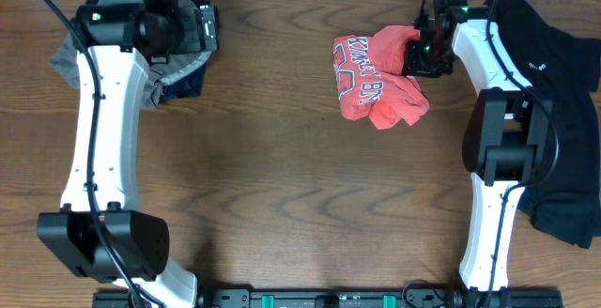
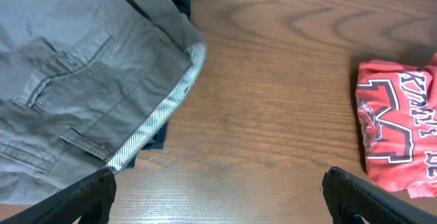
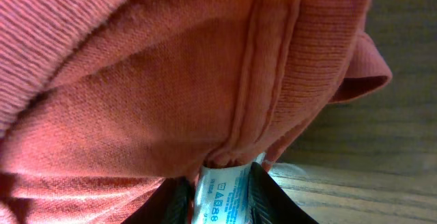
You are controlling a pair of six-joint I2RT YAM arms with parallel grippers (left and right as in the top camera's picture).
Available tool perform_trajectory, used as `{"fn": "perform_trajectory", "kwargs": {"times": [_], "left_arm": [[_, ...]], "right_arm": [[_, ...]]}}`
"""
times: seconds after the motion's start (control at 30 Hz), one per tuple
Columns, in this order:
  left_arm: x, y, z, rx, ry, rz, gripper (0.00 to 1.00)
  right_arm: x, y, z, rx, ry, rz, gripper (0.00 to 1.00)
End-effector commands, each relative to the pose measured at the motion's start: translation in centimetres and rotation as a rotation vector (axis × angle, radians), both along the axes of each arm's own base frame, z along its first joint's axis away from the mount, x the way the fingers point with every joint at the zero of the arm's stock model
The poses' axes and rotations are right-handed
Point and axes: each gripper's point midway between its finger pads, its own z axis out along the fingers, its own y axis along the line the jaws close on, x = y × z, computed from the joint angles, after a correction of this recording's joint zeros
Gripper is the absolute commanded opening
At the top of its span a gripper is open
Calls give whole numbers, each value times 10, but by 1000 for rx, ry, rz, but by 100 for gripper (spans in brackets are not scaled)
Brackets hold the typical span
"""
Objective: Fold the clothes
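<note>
The coral-red T-shirt (image 1: 376, 83) lies crumpled at the back middle of the table, its lettering facing up. My right gripper (image 1: 420, 53) is at the shirt's right edge. In the right wrist view the red fabric (image 3: 171, 80) fills the frame, and the right gripper (image 3: 222, 198) is part open around a seam fold and its white care label (image 3: 224, 190). The left gripper (image 2: 218, 207) hangs open over bare wood, between the grey-khaki shorts (image 2: 75, 80) and the T-shirt (image 2: 399, 142).
The shorts (image 1: 68, 59) sit at the back left on a navy piece (image 1: 188, 83), partly under the left arm. A black shirt (image 1: 563, 111) drapes over the table's right side, behind the right arm. Bare wood spans the middle and front.
</note>
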Motion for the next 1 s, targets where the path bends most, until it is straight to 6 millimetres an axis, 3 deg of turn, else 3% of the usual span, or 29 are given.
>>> {"fn": "perform_trajectory", "kwargs": {"times": [0.0,0.17,0.47,0.6,0.7,0.77,0.9,0.97], "left_arm": [[-2,4,-17,17,42,0,98],[-4,4,-22,17,54,0,98],[-6,4,-27,19,69,-4,98],[-6,4,-28,19,70,-4,98],[-8,3,-28,12,77,-7,98],[-10,-4,-29,-17,86,-26,98],[-16,-25,-35,-100,112,-87,98],[-22,-34,-45,-110,142,-104,98]], "right_arm": [[-3,-2,-19,-20,35,-12,25],[-10,36,-16,72,49,48,21],[-36,155,-11,138,49,210,23],[-38,181,-7,150,28,224,28],[-27,177,7,160,-5,203,38],[-13,164,26,167,-42,174,48],[18,122,76,177,-132,100,69],[30,95,100,178,-176,57,74]]}}
